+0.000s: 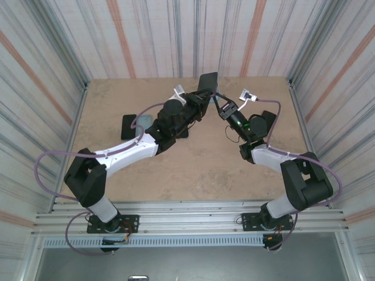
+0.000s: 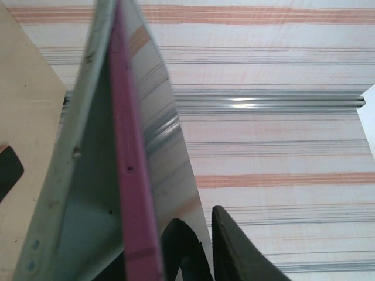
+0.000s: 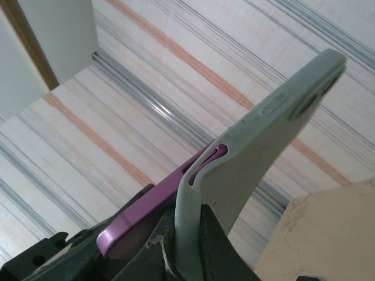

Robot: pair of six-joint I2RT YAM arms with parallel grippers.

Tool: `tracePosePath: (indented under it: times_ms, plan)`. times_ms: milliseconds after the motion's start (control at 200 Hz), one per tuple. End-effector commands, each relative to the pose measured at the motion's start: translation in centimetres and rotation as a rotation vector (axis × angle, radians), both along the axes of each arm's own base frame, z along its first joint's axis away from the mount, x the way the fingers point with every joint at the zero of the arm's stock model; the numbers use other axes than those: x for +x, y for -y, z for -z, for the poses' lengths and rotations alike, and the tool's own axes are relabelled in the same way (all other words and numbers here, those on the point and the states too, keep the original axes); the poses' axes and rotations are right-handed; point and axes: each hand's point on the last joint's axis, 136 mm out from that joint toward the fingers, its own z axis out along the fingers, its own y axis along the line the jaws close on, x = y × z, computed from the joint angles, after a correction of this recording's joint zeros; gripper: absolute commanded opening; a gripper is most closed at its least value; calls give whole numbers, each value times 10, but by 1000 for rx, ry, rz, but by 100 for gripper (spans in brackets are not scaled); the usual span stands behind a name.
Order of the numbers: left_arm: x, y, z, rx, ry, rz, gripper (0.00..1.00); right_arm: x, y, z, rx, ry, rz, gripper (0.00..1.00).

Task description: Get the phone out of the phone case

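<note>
Both arms hold the phone (image 1: 208, 82) in the air over the back of the table, its dark screen tilted up. In the left wrist view the purple phone (image 2: 132, 175) stands on edge with the pale grey-green phone case (image 2: 82, 175) behind it. My left gripper (image 2: 208, 249) has its fingers close together, and the far edge of the screen runs down between them. My right gripper (image 3: 188, 228) is shut on the phone case (image 3: 258, 152), pinching its side wall. That wall bends away from the purple phone (image 3: 146, 216), so one corner is bared. In the top view the left gripper (image 1: 199, 102) faces the right gripper (image 1: 225, 108).
A dark flat pad (image 1: 129, 126) with a small grey-blue object (image 1: 143, 120) lies on the wooden table (image 1: 193, 170), left of centre. Another dark pad (image 1: 183, 132) lies under the left arm. Striped walls close in the table on three sides.
</note>
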Motion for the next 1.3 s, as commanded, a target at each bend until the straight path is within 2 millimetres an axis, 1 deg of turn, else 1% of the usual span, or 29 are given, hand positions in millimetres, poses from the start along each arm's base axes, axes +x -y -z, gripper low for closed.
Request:
tracePosePath:
  times_ms: [0, 95, 155, 266, 321, 411, 526, 621, 691, 747, 962, 1112, 1208, 1253, 1298]
  plan:
    - [1, -1, -20, -60, 58, -4, 22, -24, -4, -33, -12, 157, -31, 0]
    - [-1, -1, -22, -70, 65, 0, 15, -24, -4, -33, -13, 158, -28, 0]
    - [-2, -1, -25, -73, 71, 3, 14, -23, -4, -33, -12, 157, -26, 0]
    - [-3, -1, -30, -79, 84, 8, 9, -20, -3, -31, -6, 144, -19, 0]
    - [-4, -1, -35, -84, 98, 10, 6, -16, -2, -26, -10, 117, -9, 0]
    - [-7, 1, -45, -87, 120, 21, 4, -11, -3, -18, -30, 78, 9, 0]
    - [-12, 9, -53, -75, 136, 45, 1, -3, -5, -4, -94, 6, 49, 0]
    - [-16, 16, -62, -78, 155, 71, 0, 2, -5, 9, -164, -55, 101, 0]
    - [-18, 23, -64, -79, 160, 92, 0, 5, -1, 14, -183, -88, 136, 0]
    - [-21, 27, -67, -81, 165, 102, 0, 8, 2, 21, -203, -118, 158, 0]
    - [-31, 41, -79, -89, 188, 152, 0, 15, 5, 40, -262, -200, 188, 0]
    - [-32, 42, -78, -89, 187, 156, 0, 17, 8, 49, -300, -233, 206, 0]
    - [-31, 38, -76, -76, 187, 149, 0, 19, 17, 59, -303, -263, 226, 0]
    - [-31, 35, -73, -63, 184, 145, 0, 19, 21, 63, -303, -278, 232, 0]
    - [-30, 32, -65, -45, 170, 139, 0, 20, 26, 69, -318, -296, 240, 0]
